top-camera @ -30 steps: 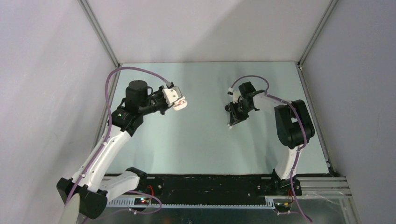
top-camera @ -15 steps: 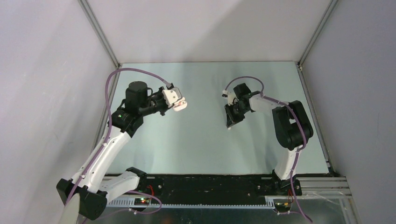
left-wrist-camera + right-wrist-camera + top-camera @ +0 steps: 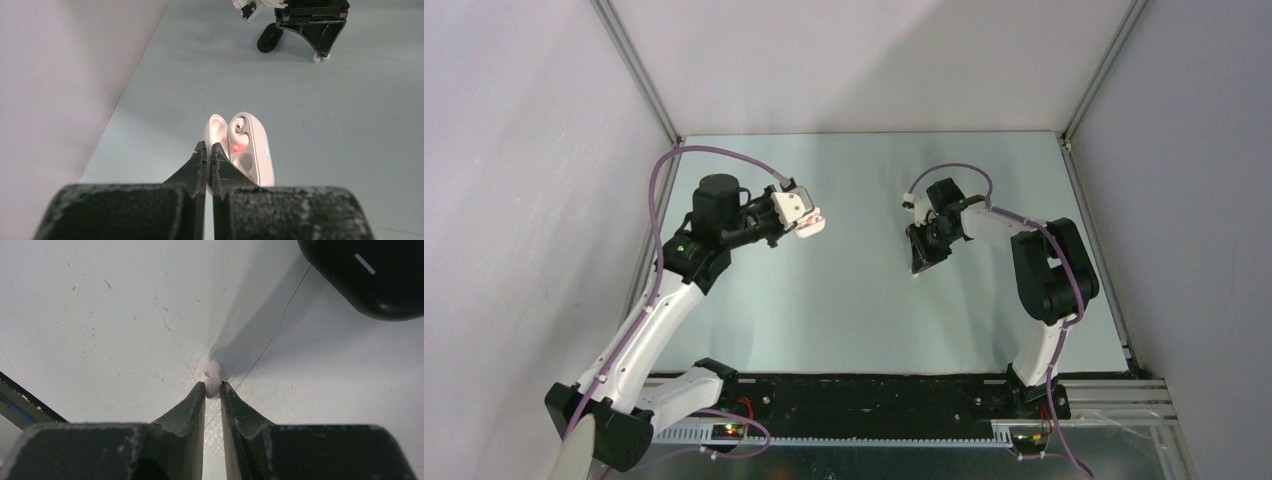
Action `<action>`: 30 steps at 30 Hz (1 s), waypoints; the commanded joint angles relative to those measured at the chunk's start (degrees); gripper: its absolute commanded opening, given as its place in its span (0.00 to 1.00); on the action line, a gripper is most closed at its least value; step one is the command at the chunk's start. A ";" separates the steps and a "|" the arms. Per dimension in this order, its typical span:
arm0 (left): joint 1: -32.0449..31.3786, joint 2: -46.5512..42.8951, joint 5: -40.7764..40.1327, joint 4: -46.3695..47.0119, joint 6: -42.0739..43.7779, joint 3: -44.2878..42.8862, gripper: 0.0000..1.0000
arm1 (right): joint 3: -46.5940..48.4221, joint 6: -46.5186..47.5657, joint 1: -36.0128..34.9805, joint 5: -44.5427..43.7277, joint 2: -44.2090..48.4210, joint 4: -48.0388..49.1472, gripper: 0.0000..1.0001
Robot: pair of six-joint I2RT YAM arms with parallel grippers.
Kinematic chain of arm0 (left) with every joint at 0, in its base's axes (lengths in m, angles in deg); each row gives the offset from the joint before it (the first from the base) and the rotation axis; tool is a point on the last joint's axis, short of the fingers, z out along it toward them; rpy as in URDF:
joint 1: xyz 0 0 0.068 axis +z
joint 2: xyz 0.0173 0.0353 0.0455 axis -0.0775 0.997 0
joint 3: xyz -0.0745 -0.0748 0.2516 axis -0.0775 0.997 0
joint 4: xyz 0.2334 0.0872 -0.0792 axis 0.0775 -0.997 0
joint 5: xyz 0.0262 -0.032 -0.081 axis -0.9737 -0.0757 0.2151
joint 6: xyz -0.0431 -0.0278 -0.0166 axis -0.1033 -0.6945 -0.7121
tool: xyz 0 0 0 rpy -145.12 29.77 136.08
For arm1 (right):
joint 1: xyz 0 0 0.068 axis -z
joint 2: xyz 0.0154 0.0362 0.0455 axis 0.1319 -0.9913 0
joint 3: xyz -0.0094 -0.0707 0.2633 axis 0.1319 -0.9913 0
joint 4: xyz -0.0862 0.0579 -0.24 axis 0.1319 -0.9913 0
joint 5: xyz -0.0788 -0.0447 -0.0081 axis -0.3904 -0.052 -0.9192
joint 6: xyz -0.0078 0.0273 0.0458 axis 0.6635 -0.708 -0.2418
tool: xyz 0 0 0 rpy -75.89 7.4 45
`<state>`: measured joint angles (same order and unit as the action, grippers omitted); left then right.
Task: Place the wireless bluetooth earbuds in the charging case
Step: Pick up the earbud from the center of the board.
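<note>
Right claw (image 3: pixel 212 386): closing on 1 tiny white plastic earbud (image 3: pixel 211 374) at my tips, its long axis along my fingers. Left claw (image 3: pixel 206 148): clamped on the open white oval charging case (image 3: pixel 251 145). The earbud sits well right of the case.

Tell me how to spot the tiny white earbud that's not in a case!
Find the right arm on the grey table. Follow it down to the right gripper, whose tips are closing on the white earbud on the tabletop. It is a tiny white bud, far smaller than the black case beside it.
</note>
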<state>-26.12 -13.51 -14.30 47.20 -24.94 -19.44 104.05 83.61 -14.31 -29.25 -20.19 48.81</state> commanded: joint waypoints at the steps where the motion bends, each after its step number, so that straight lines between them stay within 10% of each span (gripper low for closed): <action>1: 0.28 -0.53 1.05 2.57 -0.42 0.22 0.00 | 0.34 0.24 0.18 0.05 2.01 0.58 0.19; 21: 0.47 0.28 1.14 2.80 -0.64 0.05 0.00 | 2.29 0.37 -0.17 0.70 0.48 2.38 0.17; 30: 0.55 1.21 1.45 2.80 -1.20 -0.67 0.00 | 4.72 5.89 -0.10 5.46 0.74 0.60 0.00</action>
<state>-26.01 -12.94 -14.26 47.66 -24.98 -19.44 105.21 84.55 -14.31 -27.72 -20.21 50.01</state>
